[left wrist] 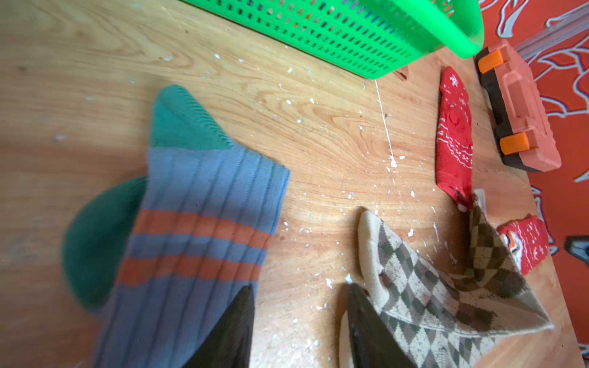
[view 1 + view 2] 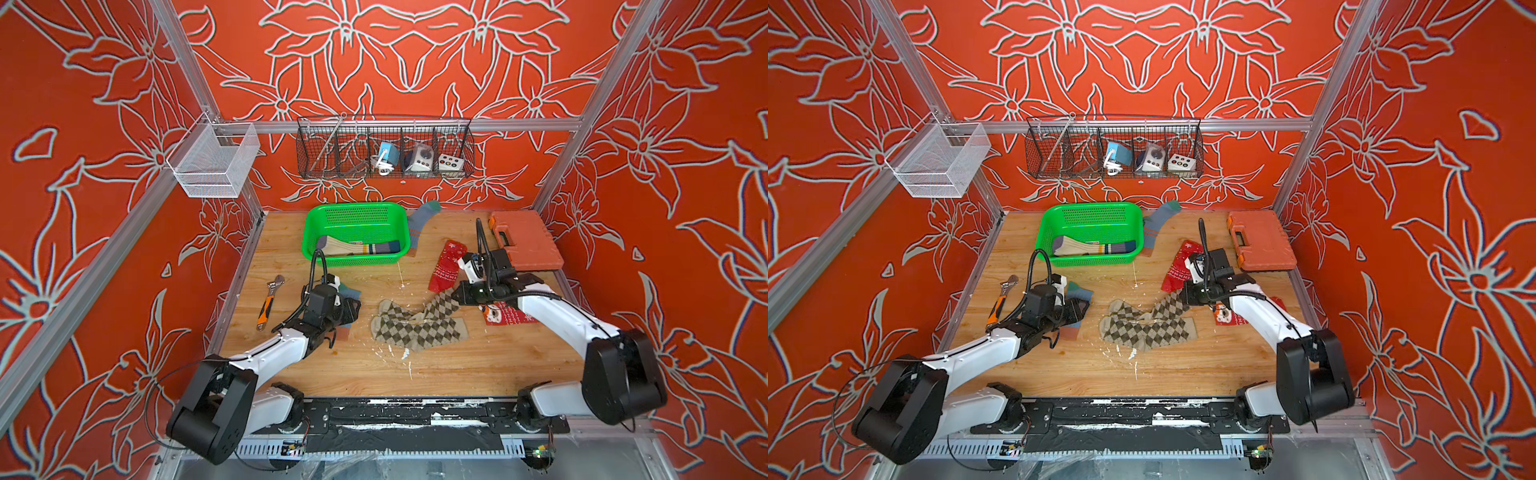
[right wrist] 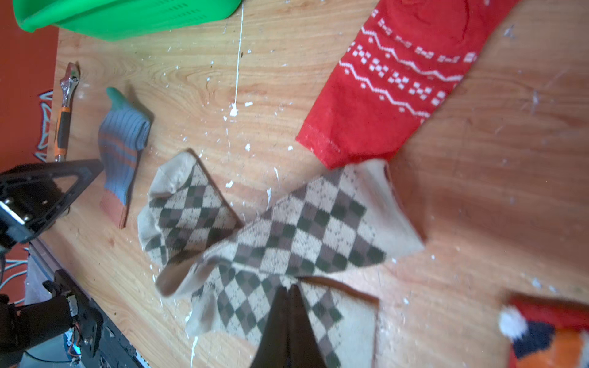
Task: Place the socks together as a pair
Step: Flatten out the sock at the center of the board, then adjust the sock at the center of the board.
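Two olive-tan argyle socks lie crossed mid-table. My right gripper [image 3: 288, 286] is shut on nothing, above the argyle socks, which both lie on the table. My left gripper [image 1: 301, 286] stands open over bare wood, one finger over a blue sock with orange stripes [image 1: 197, 223]. A second blue sock [image 2: 422, 220] lies just right of the green basket [image 2: 309, 232], which holds a beige striped sock [image 2: 357, 247]. One red snowflake sock [image 2: 446, 266] lies beyond the right gripper [image 2: 457, 297], and another red sock [image 2: 505, 313] under that arm.
An adjustable wrench [image 2: 268, 301] lies near the table's left edge. An orange tool case [image 2: 525, 241] sits at the back right corner. A black wire basket [image 2: 384, 149] and a white mesh basket [image 2: 212, 162] hang on the walls above the table.
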Robot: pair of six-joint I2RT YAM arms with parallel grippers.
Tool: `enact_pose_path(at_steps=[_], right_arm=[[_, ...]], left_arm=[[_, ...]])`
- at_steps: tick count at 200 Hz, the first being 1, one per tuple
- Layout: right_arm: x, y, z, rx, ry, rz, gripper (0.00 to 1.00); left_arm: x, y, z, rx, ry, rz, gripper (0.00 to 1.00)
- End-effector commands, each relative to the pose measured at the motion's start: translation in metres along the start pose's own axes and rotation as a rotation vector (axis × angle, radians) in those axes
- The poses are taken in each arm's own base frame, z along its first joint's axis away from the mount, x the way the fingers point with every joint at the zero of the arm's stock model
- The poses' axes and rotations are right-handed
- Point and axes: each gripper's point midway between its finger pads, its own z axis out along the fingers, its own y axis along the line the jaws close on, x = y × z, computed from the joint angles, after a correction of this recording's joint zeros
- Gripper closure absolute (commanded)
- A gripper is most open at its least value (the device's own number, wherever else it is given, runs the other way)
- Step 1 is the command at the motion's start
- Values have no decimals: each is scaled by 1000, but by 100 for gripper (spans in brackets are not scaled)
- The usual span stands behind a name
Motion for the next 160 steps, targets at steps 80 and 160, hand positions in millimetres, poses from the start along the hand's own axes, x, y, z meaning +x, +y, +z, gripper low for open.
enact_pose_path(at_steps=[80, 160], right_arm=[[-57, -51, 30, 191, 2, 44, 73], [-48, -59, 67, 171, 114, 41, 70]], left_arm=[[9, -33, 41, 38, 167, 111, 49], [24, -48, 62, 48, 243, 171, 48]])
